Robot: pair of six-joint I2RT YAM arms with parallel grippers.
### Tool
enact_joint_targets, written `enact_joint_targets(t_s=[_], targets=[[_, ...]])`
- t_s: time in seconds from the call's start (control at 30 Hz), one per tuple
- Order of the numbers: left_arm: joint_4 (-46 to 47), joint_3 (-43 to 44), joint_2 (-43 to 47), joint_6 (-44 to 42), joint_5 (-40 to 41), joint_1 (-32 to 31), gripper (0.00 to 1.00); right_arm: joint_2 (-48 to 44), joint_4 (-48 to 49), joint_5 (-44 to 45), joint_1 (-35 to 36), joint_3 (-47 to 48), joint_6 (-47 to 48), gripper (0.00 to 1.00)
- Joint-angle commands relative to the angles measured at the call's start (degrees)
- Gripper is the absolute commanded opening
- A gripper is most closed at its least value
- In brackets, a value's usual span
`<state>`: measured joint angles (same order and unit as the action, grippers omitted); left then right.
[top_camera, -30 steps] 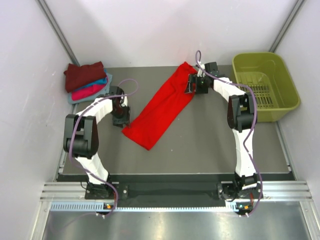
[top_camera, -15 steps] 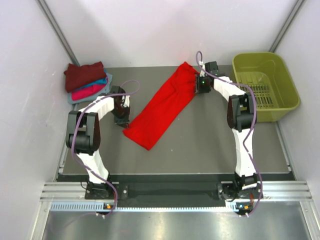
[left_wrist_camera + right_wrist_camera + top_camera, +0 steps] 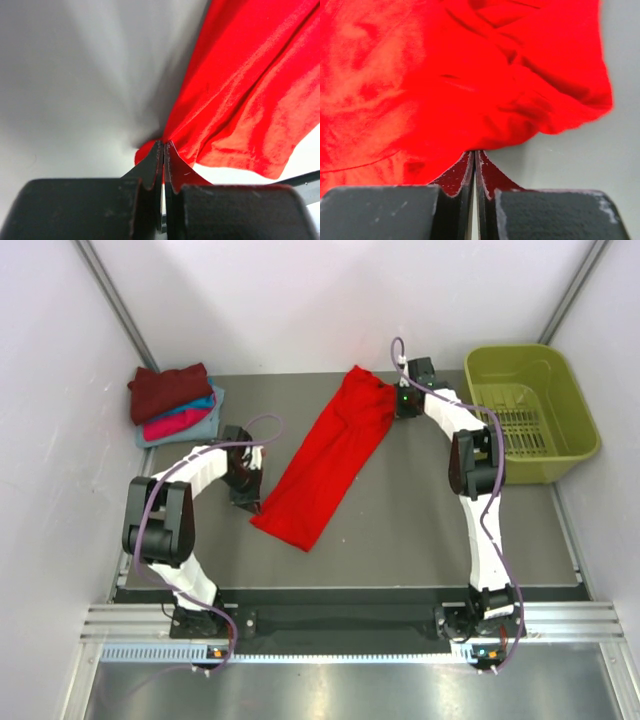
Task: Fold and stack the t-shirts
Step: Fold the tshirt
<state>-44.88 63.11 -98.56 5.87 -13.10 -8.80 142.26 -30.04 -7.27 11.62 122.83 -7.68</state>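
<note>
The left end effector is closed to a slit on the near corner of the red t-shirt, which lies as a diagonal strip on the counter, running away to the right end effector, likewise pinched shut on the far edge. Each grip appears to take only a sliver of cloth at the very tip, so uneven lifting or excess tension can pull a corner free, or catch one layer only and open the fold.
</note>
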Motion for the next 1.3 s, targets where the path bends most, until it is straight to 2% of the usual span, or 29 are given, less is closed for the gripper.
enact_joint_targets(t_s=[0.0,0.03,0.13,0.3,0.43,0.63,0.73,0.77,0.83,0.87,0.93,1.27], targets=[[-2.14,-0.97,3.55,0.02,-0.7,-0.34,0.0,-0.74,-0.37,-0.02,-0.19,3.21,-0.66,0.04],[-2.05,-0.8,3.55,0.02,-0.7,-0.34,0.0,-1.36,-0.72,-0.81,-0.28,2.34,-1.62,0.21],[-2.05,0.6,3.03,-0.33,-0.34,-0.34,0.0,-5.75,-0.28,-3.44,-0.54,-3.98,-5.22,0.46],[-1.35,2.01,1.1,-0.33,-1.48,-0.34,0.0,-11.21,1.21,-12.13,-0.72,-14.0,-11.12,0.48],[-0.73,2.02,0.74,0.46,-2.36,-0.43,0.0,-11.13,2.7,-15.14,0.07,-14.63,-12.27,0.49],[-0.65,1.93,1.27,1.16,-2.28,-0.43,0.0,-8.67,3.85,-16.73,0.77,-12.26,-13.76,0.47],[-0.82,2.19,1.36,1.43,-2.54,-0.43,0.0,-6.47,2.8,-13.57,1.74,-10.51,-12.28,0.41],[-0.91,2.28,1.44,1.34,-2.37,-0.43,0.0,-5.94,2.54,-12.87,2.18,-9.63,-11.75,0.29],[-1.52,2.63,1.62,1.16,-2.28,-0.43,0.0,-4.98,2.01,-10.32,2.44,-9.18,-10.52,0.18],[-1.87,2.63,1.71,1.25,-2.36,-0.43,0.0,-4.71,2.01,-9.96,2.36,-9.18,-10.08,0.07],[-2.14,2.46,2.23,1.42,-2.8,-0.43,0.0,-4.53,1.48,-7.95,2.27,-8.74,-9.02,0.0],[-2.75,-1.58,4.26,2.04,-4.74,-2.36,0.0,-3.13,0.51,-3.63,-1.24,-4.36,-5.77,0.0]])
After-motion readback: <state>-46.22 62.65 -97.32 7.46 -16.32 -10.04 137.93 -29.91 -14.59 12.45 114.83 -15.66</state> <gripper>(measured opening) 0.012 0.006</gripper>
